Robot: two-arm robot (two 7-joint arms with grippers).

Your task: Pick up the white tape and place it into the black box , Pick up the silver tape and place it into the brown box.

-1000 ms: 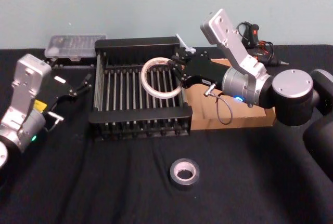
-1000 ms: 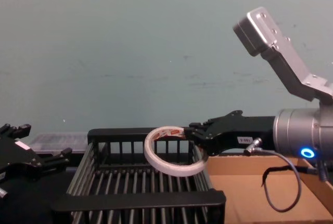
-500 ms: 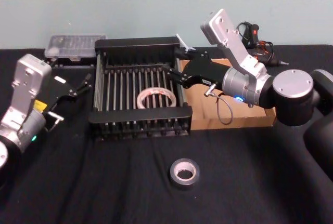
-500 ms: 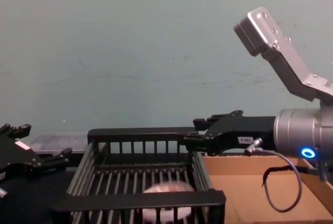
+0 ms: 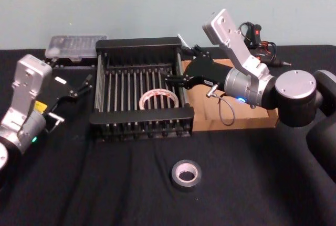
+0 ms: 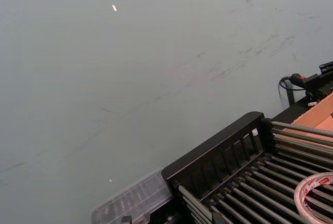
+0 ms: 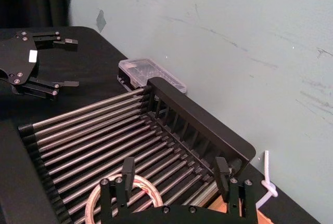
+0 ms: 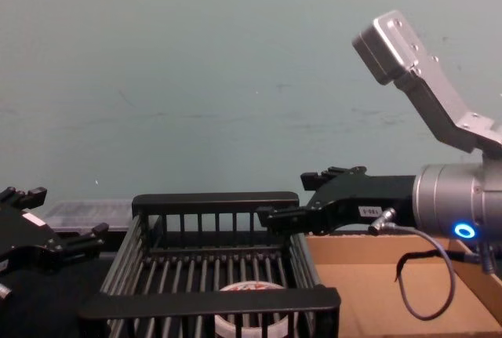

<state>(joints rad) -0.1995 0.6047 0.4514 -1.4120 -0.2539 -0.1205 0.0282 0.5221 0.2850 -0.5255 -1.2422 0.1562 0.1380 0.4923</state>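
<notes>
**White roll down in the basket, silver roll alone out front**

Where the black box (image 5: 140, 115) stands in the middle of the dark table, the white tape (image 5: 159, 99) lies flat on its bars, toward the near right corner, just behind the thick front rim. From the chest view the roll (image 8: 249, 307) peeks between that rim and the bars, its reddish marks showing on the core. The right gripper (image 5: 182, 72) hangs over the basket's right edge, above the roll and clear of it, with its fingers spread apart and nothing between them; the right wrist view looks down past those fingers (image 7: 227, 181) onto the white ring (image 7: 112, 197) resting on the slats. The brown box (image 5: 247, 117) sits just beside the basket on its right, much of it hidden under the right arm.

The silver tape (image 5: 186, 174) lies flat on the cloth nearer the robot, well apart from both containers, its pale core facing up.

Off to the left, the left gripper (image 5: 81, 86) is held beside the basket's left wall, touching nothing, its fingers parted. A clear plastic case (image 5: 74, 46) sits at the back left, just beside the basket's far corner. Some cables and a dark tool (image 5: 259, 40) lie behind the cardboard tray.
</notes>
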